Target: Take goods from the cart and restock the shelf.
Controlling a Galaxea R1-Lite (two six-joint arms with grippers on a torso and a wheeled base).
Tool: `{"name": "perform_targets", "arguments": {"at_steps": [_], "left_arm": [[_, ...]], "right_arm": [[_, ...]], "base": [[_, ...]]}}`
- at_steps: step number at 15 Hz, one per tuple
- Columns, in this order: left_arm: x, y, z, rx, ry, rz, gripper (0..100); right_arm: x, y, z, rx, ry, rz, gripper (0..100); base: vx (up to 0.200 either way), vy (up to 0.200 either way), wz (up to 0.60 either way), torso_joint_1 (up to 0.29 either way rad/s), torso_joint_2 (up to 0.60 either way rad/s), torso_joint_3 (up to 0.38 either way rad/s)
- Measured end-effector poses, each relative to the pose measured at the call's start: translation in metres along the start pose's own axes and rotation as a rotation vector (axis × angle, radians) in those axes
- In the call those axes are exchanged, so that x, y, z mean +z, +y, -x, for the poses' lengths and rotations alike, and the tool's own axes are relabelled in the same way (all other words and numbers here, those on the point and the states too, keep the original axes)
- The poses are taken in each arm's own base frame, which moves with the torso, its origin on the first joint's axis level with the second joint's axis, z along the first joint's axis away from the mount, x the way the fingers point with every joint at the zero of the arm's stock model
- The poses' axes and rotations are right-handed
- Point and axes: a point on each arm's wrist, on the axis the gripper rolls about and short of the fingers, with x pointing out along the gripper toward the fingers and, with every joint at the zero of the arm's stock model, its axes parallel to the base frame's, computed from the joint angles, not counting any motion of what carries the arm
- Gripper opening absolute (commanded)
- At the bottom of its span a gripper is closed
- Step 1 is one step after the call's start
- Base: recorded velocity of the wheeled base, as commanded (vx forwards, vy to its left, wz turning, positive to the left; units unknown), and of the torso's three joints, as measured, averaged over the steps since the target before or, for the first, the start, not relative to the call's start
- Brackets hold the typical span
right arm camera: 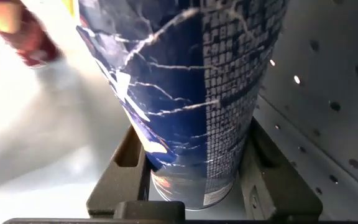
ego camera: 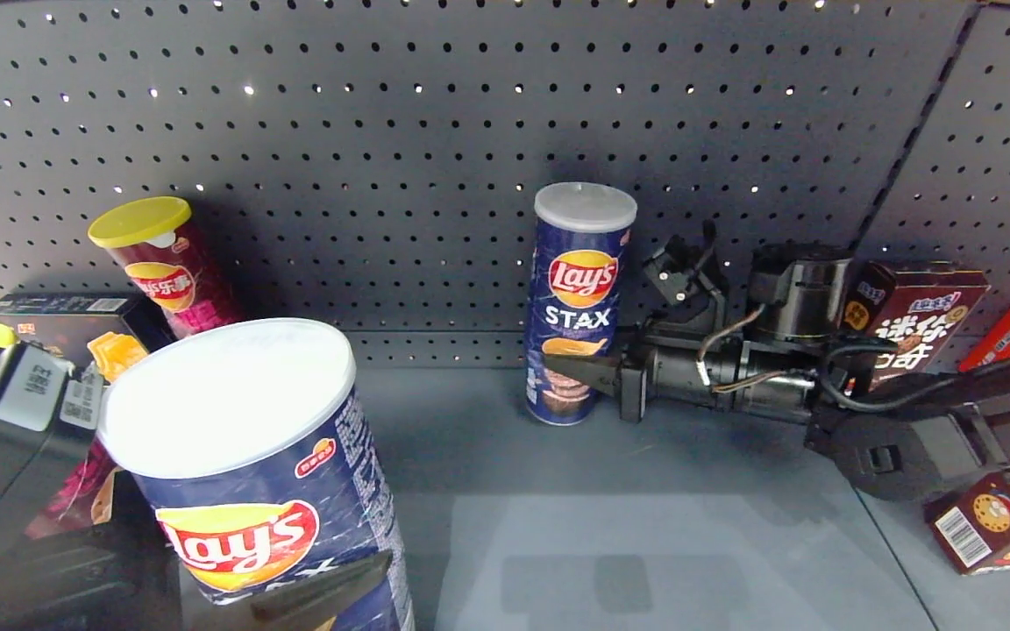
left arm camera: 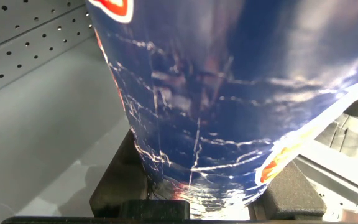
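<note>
Gripping 1 blue chip can (ego camera: 579,289) low on its body with my right pincer (ego camera: 577,372), clenched on it; the can stands upright on the shelf (ego camera: 689,526), near the pegboard back wall (ego camera: 470,131). My left pincer (ego camera: 299,596) is clamped on a 2nd blue chip can (ego camera: 242,456), upright at the shelf's front left, with a maroon yellow-lidded can (ego camera: 167,263) behind it by the wall.
</note>
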Motion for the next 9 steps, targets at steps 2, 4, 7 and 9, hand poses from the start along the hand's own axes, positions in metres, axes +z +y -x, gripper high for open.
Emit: {"name": "perform_targets", "arguments": {"at_steps": [2, 4, 7, 9], "left_arm": [[0.0, 0.0, 0.0, -0.003, 0.0, -0.001, 0], [0.0, -0.001, 0.0, -0.006, -0.003, -0.003, 0], [0.003, -0.002, 0.001, -0.018, -0.015, -0.009, 0], [0.004, -0.004, 0.002, -0.023, -0.023, -0.015, 0]], "right_arm": [[0.007, 0.015, 0.012, 0.001, -0.005, 0.005, 0], [0.012, 0.033, 0.022, -0.005, -0.009, 0.01, 0], [0.01, 0.065, 0.037, 0.041, 0.003, 0.008, 0], [0.005, 0.078, 0.048, 0.064, 0.015, 0.003, 0]], "base": [[0.0, 0.0, 0.0, 0.0, 0.0, 0.0], [0.0, 0.0, 0.0, 0.0, 0.0, 0.0], [0.0, 0.0, 0.0, 0.0, 0.0, 0.0], [0.0, 0.0, 0.0, 0.0, 0.0, 0.0]]}}
